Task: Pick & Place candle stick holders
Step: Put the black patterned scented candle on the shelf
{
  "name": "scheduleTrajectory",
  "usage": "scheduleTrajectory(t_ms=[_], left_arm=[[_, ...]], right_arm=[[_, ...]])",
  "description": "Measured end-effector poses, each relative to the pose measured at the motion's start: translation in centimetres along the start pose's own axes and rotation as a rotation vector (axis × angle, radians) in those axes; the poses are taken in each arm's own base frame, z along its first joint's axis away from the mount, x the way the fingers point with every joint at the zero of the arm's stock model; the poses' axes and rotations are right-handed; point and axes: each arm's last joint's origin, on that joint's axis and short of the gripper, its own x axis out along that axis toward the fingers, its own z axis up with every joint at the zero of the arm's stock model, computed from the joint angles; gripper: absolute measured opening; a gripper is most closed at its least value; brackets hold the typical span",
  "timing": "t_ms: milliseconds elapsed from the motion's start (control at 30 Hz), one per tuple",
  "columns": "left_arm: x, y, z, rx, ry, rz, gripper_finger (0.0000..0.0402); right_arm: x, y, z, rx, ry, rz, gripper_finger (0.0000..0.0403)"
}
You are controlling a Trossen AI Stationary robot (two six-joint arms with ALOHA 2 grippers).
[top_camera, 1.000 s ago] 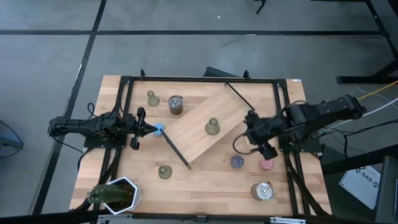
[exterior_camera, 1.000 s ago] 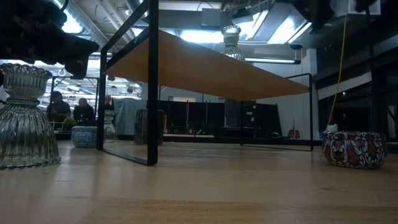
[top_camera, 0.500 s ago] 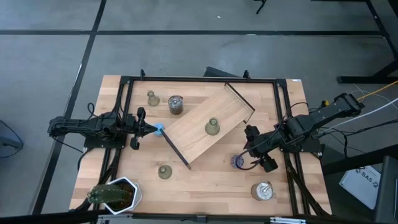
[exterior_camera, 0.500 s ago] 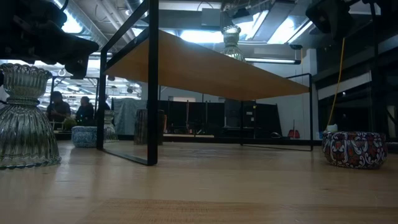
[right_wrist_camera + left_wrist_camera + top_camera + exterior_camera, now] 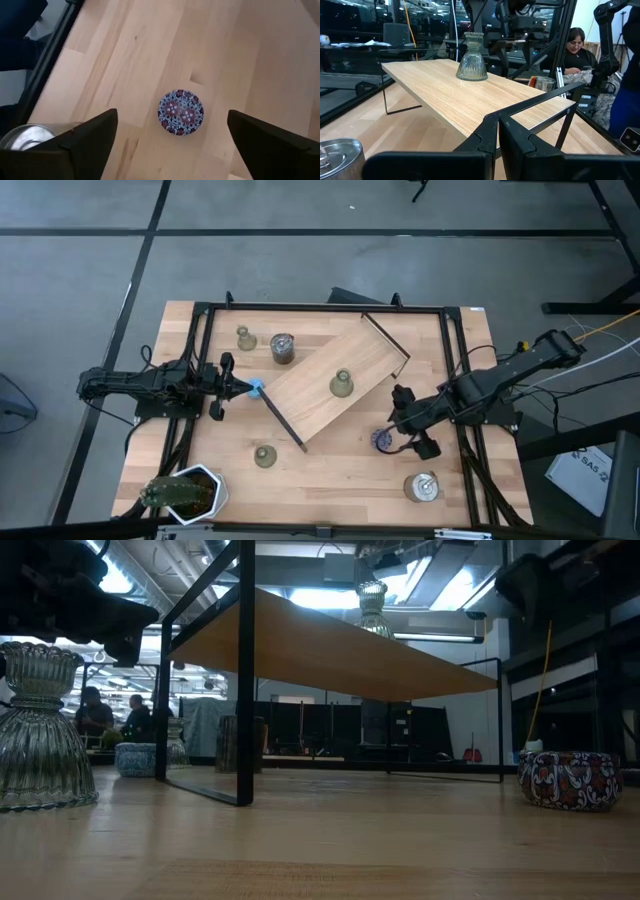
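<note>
My left gripper (image 5: 245, 388) waits with fingers closed together by the shelf's left leg, empty. Candle stick holders: one at back left (image 5: 245, 338) beside a tin (image 5: 282, 348), one in front (image 5: 264, 455), one upright on the raised shelf (image 5: 341, 384). They look like ribbed glass, so I judge them rigid, slippery, breakable; I'd pinch the narrow neck. My right gripper (image 5: 172, 137) hovers spread wide over a patterned puck (image 5: 180, 112), grasping nothing.

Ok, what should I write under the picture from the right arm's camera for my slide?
Open right gripper hanging over a round patterned tin on the wooden table, a silver tin off to one side.
</note>
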Motion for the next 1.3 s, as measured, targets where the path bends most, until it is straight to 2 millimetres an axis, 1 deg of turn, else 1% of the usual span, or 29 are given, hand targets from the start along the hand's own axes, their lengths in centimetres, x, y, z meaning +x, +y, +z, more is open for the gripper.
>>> scheduleTrajectory(t_ms=[400, 667, 933, 1300], left_arm=[[0.0, 0.0, 0.0, 0.0, 0.0, 0.0, 0.0013], [0.0, 0.0, 0.0, 0.0, 0.0, 0.0, 0.0012], [0.0, 0.0, 0.0, 0.0, 0.0, 0.001, 0.0011], [0.0, 0.0, 0.0, 0.0, 0.0, 0.0, 0.0011]], right_arm=[[2.9, -0.3, -2.1, 0.002, -0.011, 0.002, 0.038], [4.1, -0.5, -3.2, 0.05, -0.006, 0.004, 0.038], [5.2, -0.5, -3.1, 0.05, -0.002, 0.003, 0.038], [7.7, -0.5, -2.9, 0.046, 0.045, -0.011, 0.0381]])
